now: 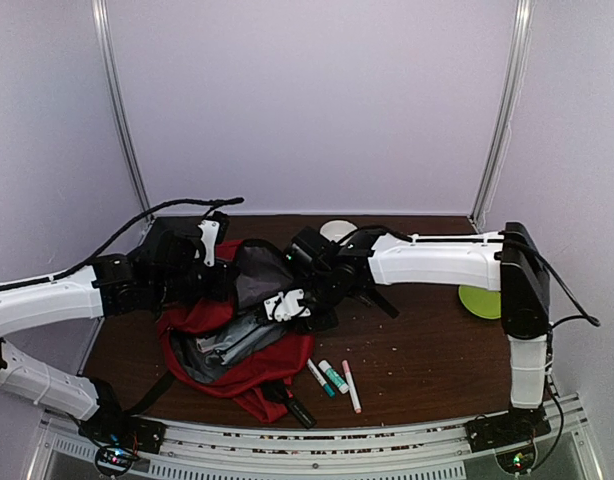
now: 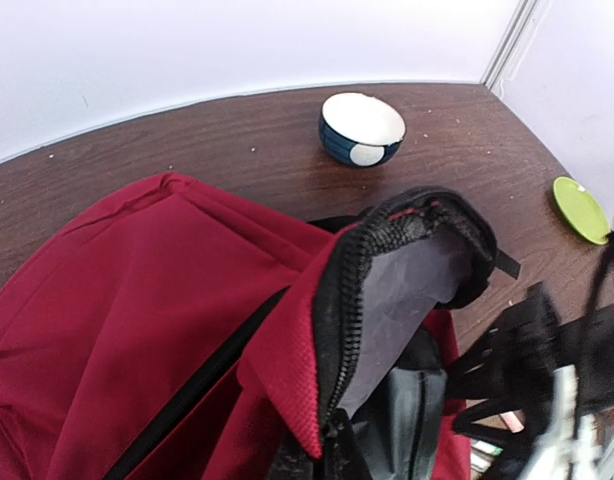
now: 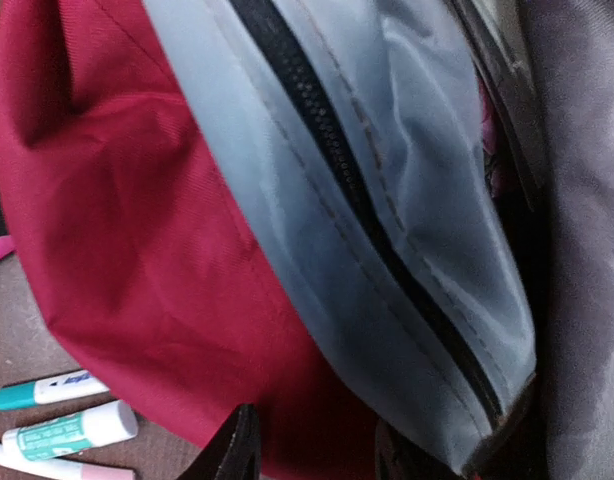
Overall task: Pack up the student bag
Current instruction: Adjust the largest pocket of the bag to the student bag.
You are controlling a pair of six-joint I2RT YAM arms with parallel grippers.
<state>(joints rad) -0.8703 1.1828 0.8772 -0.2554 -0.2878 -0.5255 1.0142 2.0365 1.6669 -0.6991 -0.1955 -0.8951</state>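
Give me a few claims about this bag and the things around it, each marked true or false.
1. The student bag is red. True.
2. The markers are packed inside the bag. False: they lie on the table beside it.
3. A dark blue bowl, white inside, stands at the far side of the table. True.
4. The green plate rests on the bag. False: it sits on the table off to the right, apart from the bag.
5. The bag is zipped shut. False: its mouth gapes, showing grey lining.
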